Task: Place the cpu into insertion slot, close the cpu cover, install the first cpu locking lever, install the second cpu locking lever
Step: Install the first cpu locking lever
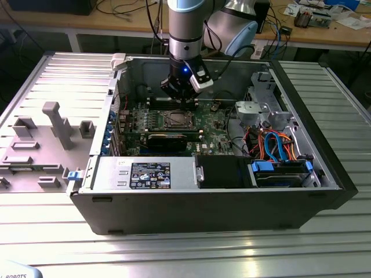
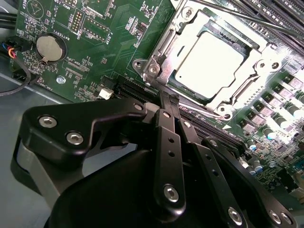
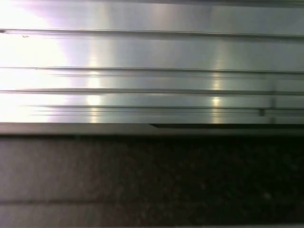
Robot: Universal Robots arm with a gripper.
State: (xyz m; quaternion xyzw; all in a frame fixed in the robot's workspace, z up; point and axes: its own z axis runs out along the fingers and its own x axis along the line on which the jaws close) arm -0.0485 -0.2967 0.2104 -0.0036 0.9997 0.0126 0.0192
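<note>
- In the exterior view, a grey fixture tray [image 1: 40, 145] with upright blocks is seen well off to the exterior view's left of the insertion slot [image 2: 151, 70], outside the open computer case [image 1: 203, 214].
- The case is laid on its side on a ribbed metal table [image 1: 185, 255]; the slot is set in the green motherboard [image 1: 214, 130] inside it.
- A labelled power supply [image 1: 145, 175] is seen along the near wall of the case, to the left of the slot and nearer the camera.
- A long black expansion card [image 1: 168, 139] is seated just in front of the slot.
- The gripper [image 1: 184, 104] is hung from the arm [image 1: 185, 29] directly over the far edge of the slot.
- In the second wrist view, the gripper [image 2: 167, 98] is seen with its black fingers [image 2: 168, 142] brought together, no gap showing at the tip. The tip is set against the slot's corner; whether a thin lever wire is caught between the fingers cannot be told.
- The cpu [image 2: 213, 61] is seated flat in the slot, its bright metal top showing through the window of the cpu cover [image 2: 240, 90], which is lowered around it.
- A round coin battery [image 2: 50, 47] is mounted on the board well apart from the slot.
- A drive cage [image 1: 261, 107] and blue and orange cables [image 1: 275, 145] are seen to the exterior view's right of the slot.
</note>
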